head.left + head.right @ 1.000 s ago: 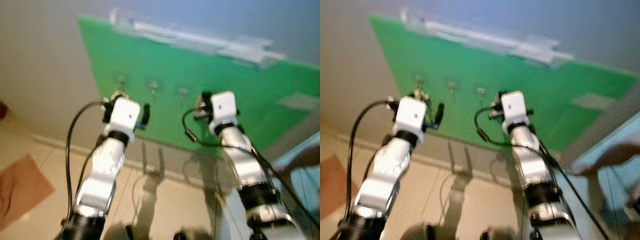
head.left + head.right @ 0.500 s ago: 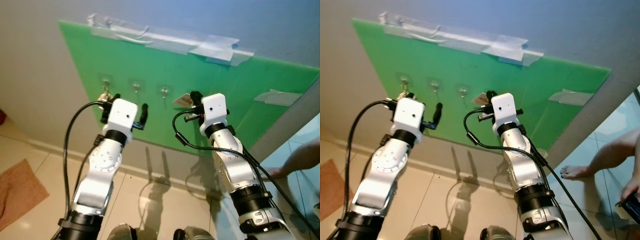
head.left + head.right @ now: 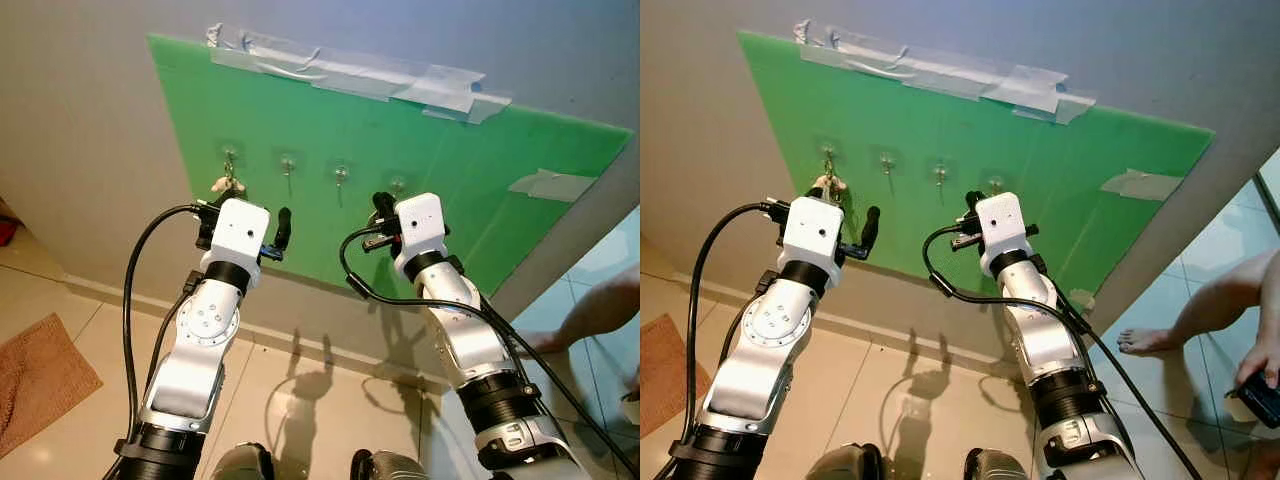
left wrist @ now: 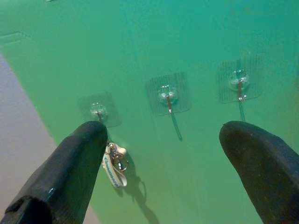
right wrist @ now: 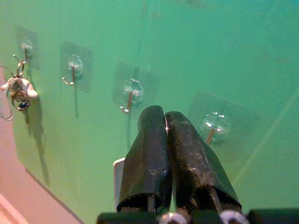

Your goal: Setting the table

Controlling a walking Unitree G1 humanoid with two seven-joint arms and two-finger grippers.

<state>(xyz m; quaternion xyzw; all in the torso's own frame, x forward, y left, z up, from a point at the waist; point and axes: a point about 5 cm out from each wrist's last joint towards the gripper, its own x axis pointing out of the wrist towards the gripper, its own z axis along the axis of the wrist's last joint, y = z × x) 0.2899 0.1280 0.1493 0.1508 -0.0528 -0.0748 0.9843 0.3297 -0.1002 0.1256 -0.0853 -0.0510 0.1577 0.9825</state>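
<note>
Green board [image 3: 430, 150] taped to wall carries four clear adhesive hooks; keyring [image 4: 113, 163] hangs on leftmost. Left gripper [image 4: 163, 158] spread wide facing hooks. Right gripper [image 5: 166, 154] pinched on white tag [image 5: 117, 179] near rightmost hook [image 5: 212, 126], likely for hanging. No tableware visible.

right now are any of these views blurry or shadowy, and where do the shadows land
Both eye views are sharp; the arms cast dark shadows on the floor tiles below the green board. In the left wrist view the near fingers are soft and the keychain throws a shadow. In the right wrist view the hooks cast long shadows.
</note>
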